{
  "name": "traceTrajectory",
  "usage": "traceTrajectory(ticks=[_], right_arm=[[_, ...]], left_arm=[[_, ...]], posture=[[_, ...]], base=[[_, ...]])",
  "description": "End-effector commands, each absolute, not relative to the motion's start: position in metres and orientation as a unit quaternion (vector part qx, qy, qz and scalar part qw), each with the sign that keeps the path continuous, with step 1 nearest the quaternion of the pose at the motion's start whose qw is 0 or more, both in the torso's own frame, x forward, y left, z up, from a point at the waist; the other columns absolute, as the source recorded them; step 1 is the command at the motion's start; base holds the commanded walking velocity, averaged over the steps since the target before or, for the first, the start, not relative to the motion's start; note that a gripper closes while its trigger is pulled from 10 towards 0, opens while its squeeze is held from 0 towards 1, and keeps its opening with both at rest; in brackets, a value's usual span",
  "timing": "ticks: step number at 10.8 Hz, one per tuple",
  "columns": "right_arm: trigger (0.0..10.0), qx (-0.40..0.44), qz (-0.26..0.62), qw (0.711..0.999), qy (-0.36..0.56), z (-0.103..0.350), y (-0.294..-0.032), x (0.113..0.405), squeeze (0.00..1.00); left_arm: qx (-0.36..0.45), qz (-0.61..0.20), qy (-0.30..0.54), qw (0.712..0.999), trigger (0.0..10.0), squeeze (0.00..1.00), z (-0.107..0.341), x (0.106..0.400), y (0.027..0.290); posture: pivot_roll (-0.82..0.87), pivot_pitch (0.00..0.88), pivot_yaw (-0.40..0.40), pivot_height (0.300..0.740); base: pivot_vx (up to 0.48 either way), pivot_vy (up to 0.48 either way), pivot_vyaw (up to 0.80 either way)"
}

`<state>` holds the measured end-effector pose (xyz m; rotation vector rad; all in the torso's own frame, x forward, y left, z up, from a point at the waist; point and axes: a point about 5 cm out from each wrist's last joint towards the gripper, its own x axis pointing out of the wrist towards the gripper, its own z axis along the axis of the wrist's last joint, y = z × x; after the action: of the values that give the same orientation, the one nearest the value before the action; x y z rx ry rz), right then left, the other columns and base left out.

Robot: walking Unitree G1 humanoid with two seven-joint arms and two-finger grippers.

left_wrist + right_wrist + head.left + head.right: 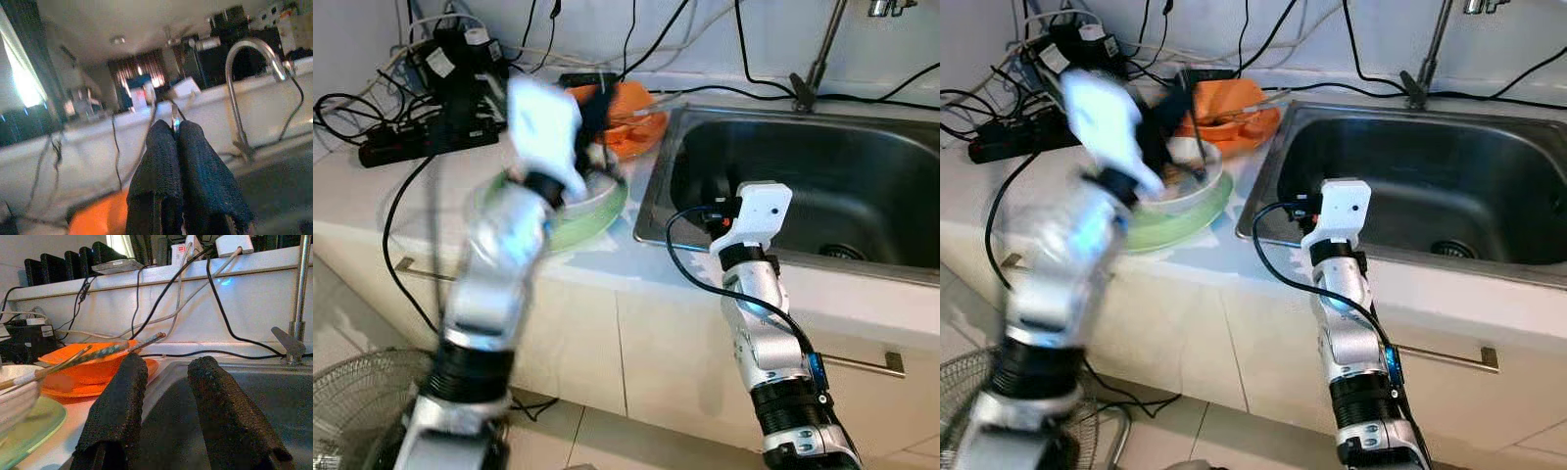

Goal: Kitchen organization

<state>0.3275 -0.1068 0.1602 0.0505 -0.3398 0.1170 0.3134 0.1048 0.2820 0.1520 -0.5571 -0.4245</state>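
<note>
from my left eye, my left claw (592, 122) is raised over the white bowl (597, 191) that sits on the green plate (597, 220) on the surface (372, 196), blurred by motion, with the orange plate (636, 122) just behind and the sink (822, 186) to the right; my right claw (729, 208) hangs at the sink's front edge. from my right eye, a thin-handled thing, probably a spoon (1197, 147), hangs from the left claw into the bowl. in my left wrist view the 2 fingers (161, 166) are pressed together on a thin metal-looking sliver, so i judge it clamped on that spoon's handle, with the tap (244, 88) beyond. in my right wrist view the fingers (122, 401) stand apart, holding nothing, and chopsticks (98, 355) lie across the orange plate. the job looks barely begun: bowl, 2 plates and sticks are all still out, nothing in the sink that i can see. the blur hides the bowl's contents, and the cables (372, 108) and the power strip (421, 145) at the back are tangled.
</note>
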Motion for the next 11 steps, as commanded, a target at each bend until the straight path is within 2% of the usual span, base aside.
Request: traceTrajectory(ticks=[1, 4, 5, 6, 9, 11], right_arm=[[10.0, 0.028, 0.066, 0.983, -0.167, 0.160, -0.103, 0.328, 0.00], [10.0, 0.028, 0.068, 0.983, -0.167, 0.160, -0.103, 0.329, 0.00], [10.0, 0.028, 0.067, 0.983, -0.167, 0.160, -0.103, 0.329, 0.00], [10.0, 0.027, 0.066, 0.983, -0.168, 0.160, -0.103, 0.329, 0.00], [10.0, 0.025, 0.064, 0.983, -0.168, 0.160, -0.104, 0.329, 0.00], [10.0, 0.020, 0.059, 0.984, -0.168, 0.160, -0.105, 0.331, 0.00]], left_arm=[[0.093, -0.198, -0.293, 0.931, 10.0, 0.00, 0.298, 0.311, 0.113], [0.102, -0.191, -0.298, 0.930, 10.0, 0.00, 0.311, 0.309, 0.117], [0.073, -0.190, -0.312, 0.928, 10.0, 0.00, 0.319, 0.307, 0.118], [-0.004, -0.198, -0.344, 0.918, 10.0, 0.00, 0.333, 0.302, 0.117], [-0.094, -0.242, -0.364, 0.894, 10.0, 0.00, 0.347, 0.292, 0.102], [-0.147, -0.270, -0.347, 0.886, 10.0, 0.00, 0.344, 0.292, 0.095]], posture=[[0.08, 0.000, 0.060, 0.740], [0.07, 0.000, 0.058, 0.740], [0.07, 0.000, 0.057, 0.740], [0.07, 0.000, 0.057, 0.740], [0.07, 0.000, 0.057, 0.740], [0.07, 0.000, 0.059, 0.740]], base=[[0.000, 0.000, 0.00], [0.000, 0.000, 0.00], [0.000, 0.000, 0.00], [0.000, 0.000, 0.00], [0.000, 0.000, 0.00], [0.000, 0.000, 0.00]])
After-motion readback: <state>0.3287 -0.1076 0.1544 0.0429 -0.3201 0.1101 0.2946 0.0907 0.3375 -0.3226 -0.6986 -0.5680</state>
